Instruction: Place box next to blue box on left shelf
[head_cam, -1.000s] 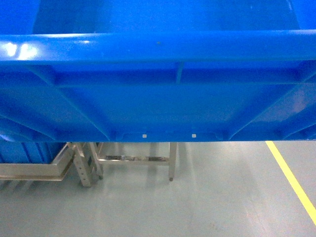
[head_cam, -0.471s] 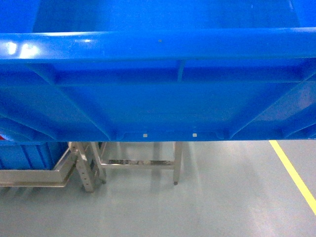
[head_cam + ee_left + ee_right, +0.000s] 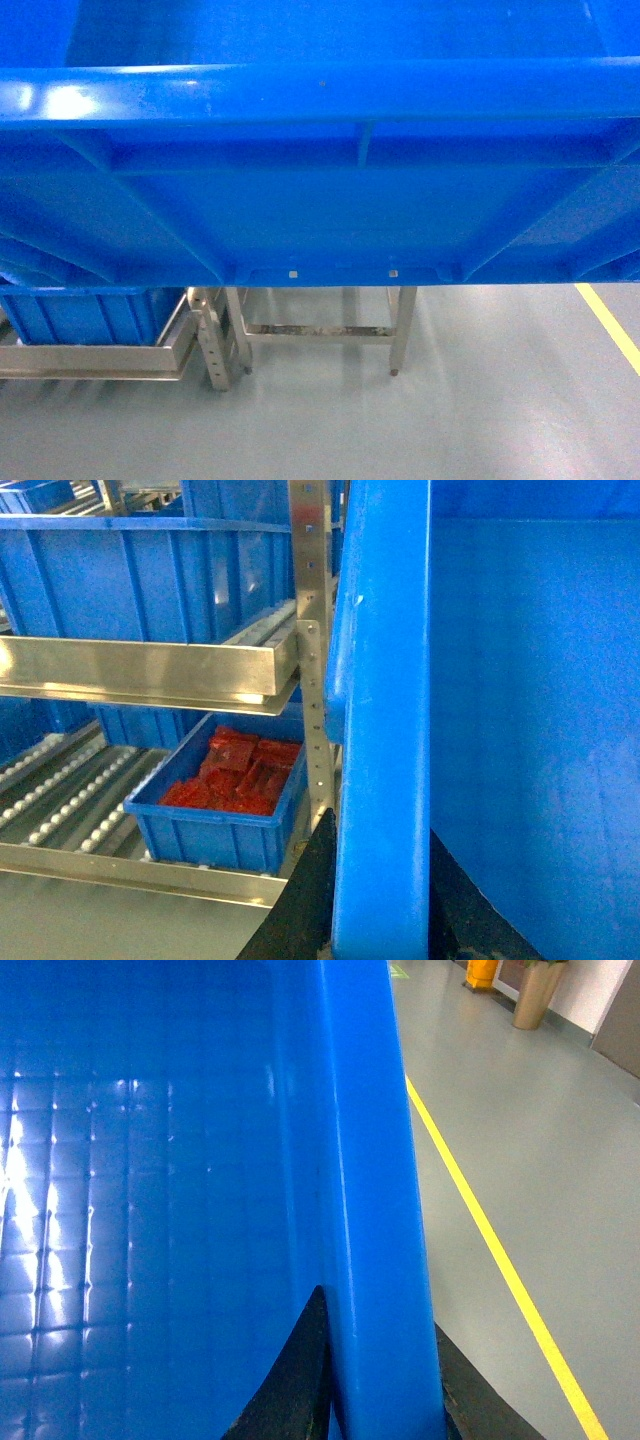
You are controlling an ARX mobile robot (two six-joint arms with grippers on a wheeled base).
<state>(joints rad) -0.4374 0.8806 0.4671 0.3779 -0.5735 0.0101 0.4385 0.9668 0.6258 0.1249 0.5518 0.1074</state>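
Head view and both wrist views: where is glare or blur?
Head view: white glare on the box rim at left, floor slightly soft. Right wrist view: speckled reflections on the inner wall. Left wrist view: bright sheen on the shelf rail, near rim blurred.

Your left claw [image 3: 380, 920] and right claw [image 3: 385, 1400] each straddle a rim of the box [image 3: 320, 170], fingers clamped on both sides.
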